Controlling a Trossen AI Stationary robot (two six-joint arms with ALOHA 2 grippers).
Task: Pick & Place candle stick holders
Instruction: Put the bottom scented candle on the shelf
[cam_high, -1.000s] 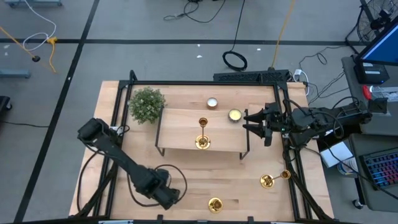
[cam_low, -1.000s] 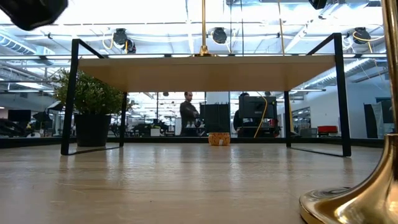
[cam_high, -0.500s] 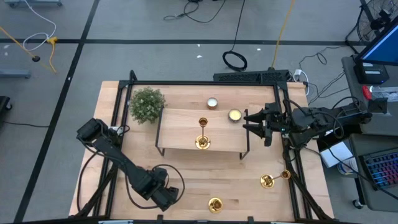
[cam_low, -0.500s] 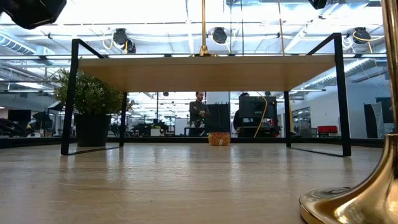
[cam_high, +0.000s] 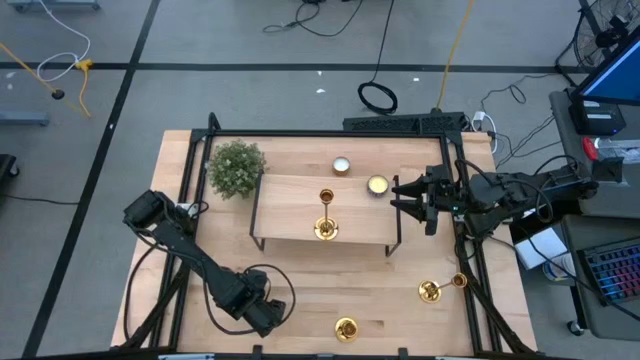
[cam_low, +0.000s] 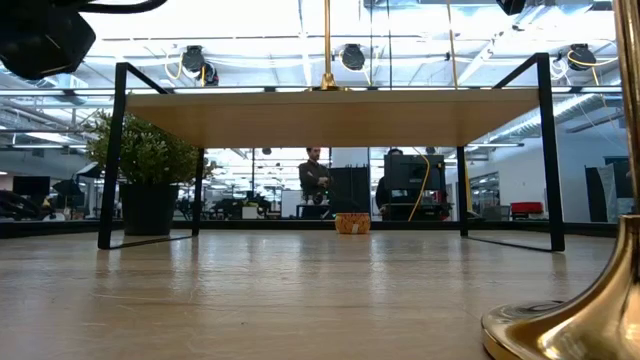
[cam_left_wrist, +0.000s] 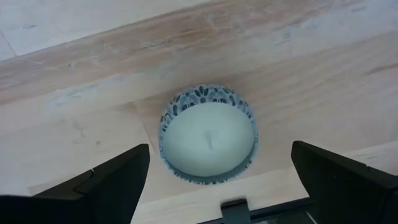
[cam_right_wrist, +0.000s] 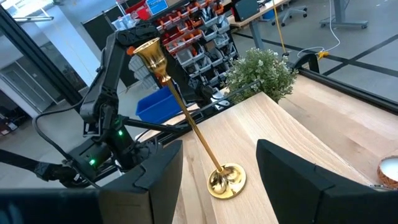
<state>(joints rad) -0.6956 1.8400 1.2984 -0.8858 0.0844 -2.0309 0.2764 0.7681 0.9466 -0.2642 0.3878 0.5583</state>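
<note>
Hovering near front table edge, L claw (cam_high: 268, 316) wide, empty; R claw (cam_high: 412, 201) part-open beside shelf (cam_high: 300, 200).

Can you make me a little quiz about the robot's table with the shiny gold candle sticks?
1. True or false: a candle stick holder stands on the raised shelf.
2. What lies right below the open left gripper? A) a green plant B) a tealight candle C) a blue box
3. Fill in: seen from above, the table area holds ___ gold holders in all.

Key: 1 true; 2 B; 3 three.
</note>
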